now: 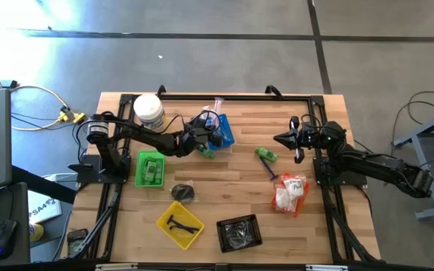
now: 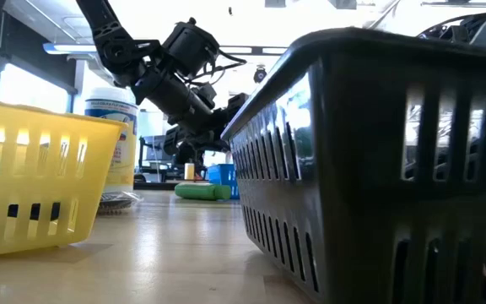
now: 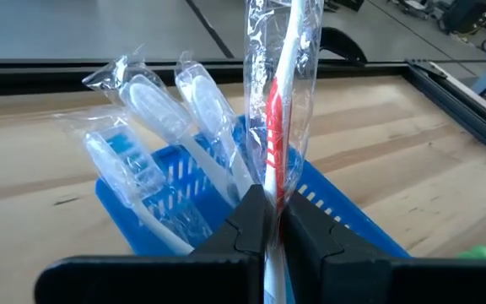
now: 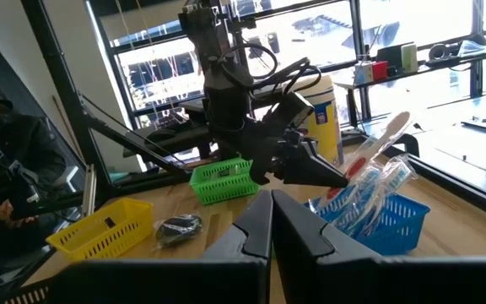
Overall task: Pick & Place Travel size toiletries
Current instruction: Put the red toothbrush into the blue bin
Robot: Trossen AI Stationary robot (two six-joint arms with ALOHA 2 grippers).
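My left gripper (image 3: pixel 273 221) is over the blue tray (image 1: pixel 224 132) near the table's far edge, shut on a red-and-white toothbrush in a clear wrapper (image 3: pixel 281 76). Several more wrapped toothbrushes (image 3: pixel 163 127) lean in that tray, heads up. The right wrist view shows the same gripper (image 4: pixel 332 177) and toothbrush (image 4: pixel 382 139). Two green bottles (image 1: pixel 267 154) (image 1: pixel 206 151) and a dark thin piece (image 1: pixel 272 172) lie on the wood. White sachets fill a clear bag with orange edges (image 1: pixel 291 193). My right gripper (image 1: pixel 286 139) is shut and hovers at the right side, holding nothing. My left gripper pinches the toothbrush by its red-and-white handle (image 3: pixel 274 181) through the wrapper, between the two fingers (image 3: pixel 251 224). The fingers lie across the handle, slanting toward the table's right. The brush sticks out beyond them over the blue tray, and the fingers hide its lower end.
The white tub (image 1: pixel 149 111) stands at the far left. The green tray (image 1: pixel 151 168), yellow tray (image 1: pixel 179 223) and black tray (image 1: pixel 238 232) hold small items, and a dark bit (image 1: pixel 183 192) lies between them. Bare wood shows mid-table. A person (image 4: pixel 7 152) sits beyond the table.
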